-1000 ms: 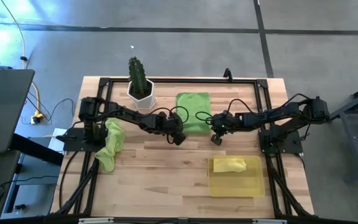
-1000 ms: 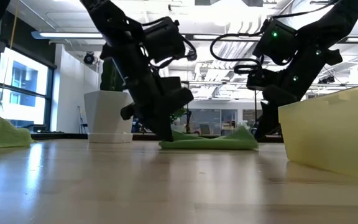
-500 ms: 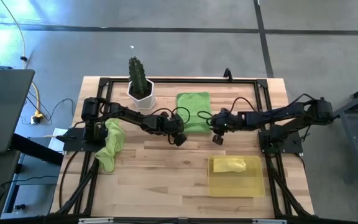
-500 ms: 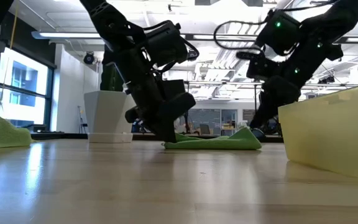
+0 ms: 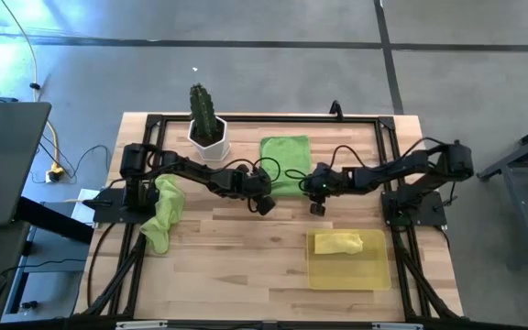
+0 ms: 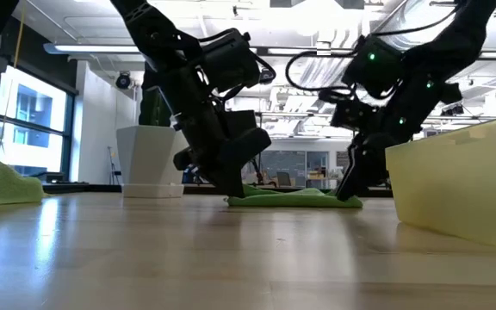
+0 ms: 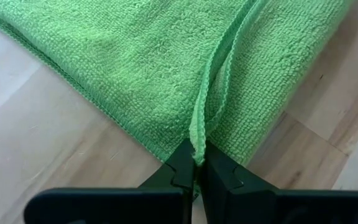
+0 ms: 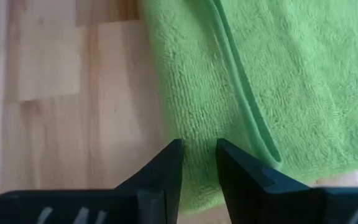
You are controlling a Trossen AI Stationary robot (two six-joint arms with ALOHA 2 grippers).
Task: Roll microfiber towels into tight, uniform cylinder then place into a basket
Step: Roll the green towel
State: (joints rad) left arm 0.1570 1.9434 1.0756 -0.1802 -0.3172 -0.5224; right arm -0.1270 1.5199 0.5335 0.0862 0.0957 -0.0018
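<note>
The flat lime green towel [image 5: 285,162] lies spread near the far edge of the worktop [image 5: 246,257], just beside the white cactus pot [image 5: 209,137], and both arms have come to its near corners. The left gripper [image 7: 197,165] has its jaws pressed together on a raised fold of the hem at the towel's near left corner, while the right gripper [image 8: 197,163] stands over the near right corner with its jaws a narrow gap apart; they seem to rest on the cloth without pinching it, though the wrist view leaves that unsure. The risk, as I judge it, is an uneven start: with only one corner truly gripped, a roll begun now would skew into a cone or drag the whole towel toward the left arm. The left pinch is also thin, on the hem alone, so it could slip free under any pull. Another lime green towel [image 5: 161,213] lies crumpled at the left edge of the worktop, not yet rolled, and the yellow towel [image 5: 339,242] already sits in the basket [image 5: 348,273] near the front right corner
</note>
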